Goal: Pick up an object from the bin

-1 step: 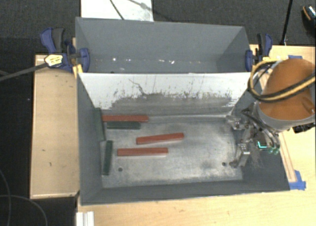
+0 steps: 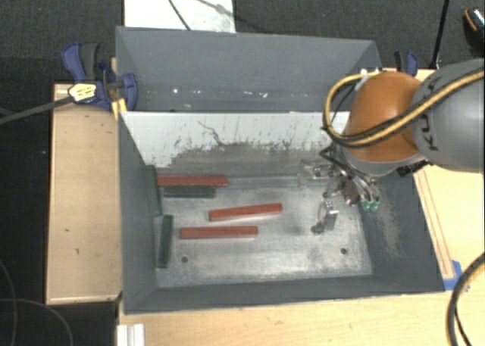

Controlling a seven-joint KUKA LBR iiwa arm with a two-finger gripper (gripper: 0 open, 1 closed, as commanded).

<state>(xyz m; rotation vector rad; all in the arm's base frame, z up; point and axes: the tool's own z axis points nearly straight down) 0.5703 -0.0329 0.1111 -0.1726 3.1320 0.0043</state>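
The gripper is seen low in the right part of the grey bin, over a bare patch of the floor. No thing can be made out in it, and whether it is released or clenched cannot be told from this view.

The things are spread out to its left, not heaped. The nearest one is the middle red-brown bar, a little tilted, with its right end near the gripper but apart from it. A near red-brown bar lies more to the left. A far red-brown bar is found towards the left wall, with a dark green bar just beside it on its near side. An upright-lying green bar is placed along the left wall.

The bars are judged to be stiff, light and not fragile – thin flat sticks that lie low on the metal floor. Their faces may be smooth, so some slipping is to be expected. The middle red-brown bar is best taken across its narrow width, close to its middle, so that it is not tipped when lifted – bare floor is left on both of its long sides.
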